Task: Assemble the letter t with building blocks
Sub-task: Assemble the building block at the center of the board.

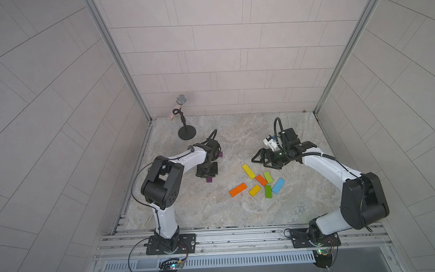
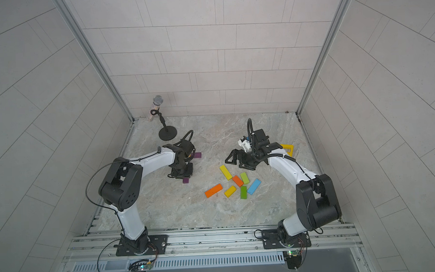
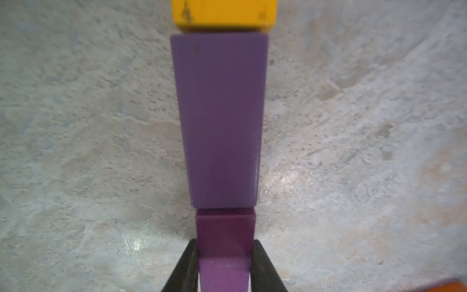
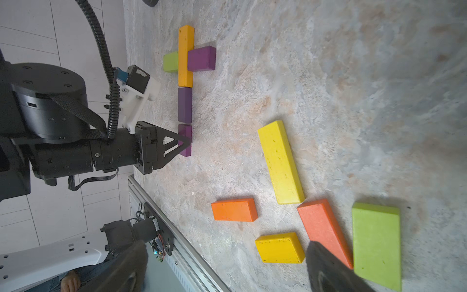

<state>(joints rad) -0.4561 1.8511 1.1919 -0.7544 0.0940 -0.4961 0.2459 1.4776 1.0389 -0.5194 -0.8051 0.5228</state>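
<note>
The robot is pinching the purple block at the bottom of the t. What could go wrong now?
The left gripper is shut on the end purple block, which lies end to end with the middle purple block. A crooked release might push that block out of line. The open right gripper hangs close to the loose orange block; dropping down, it might knock it aside.
</note>
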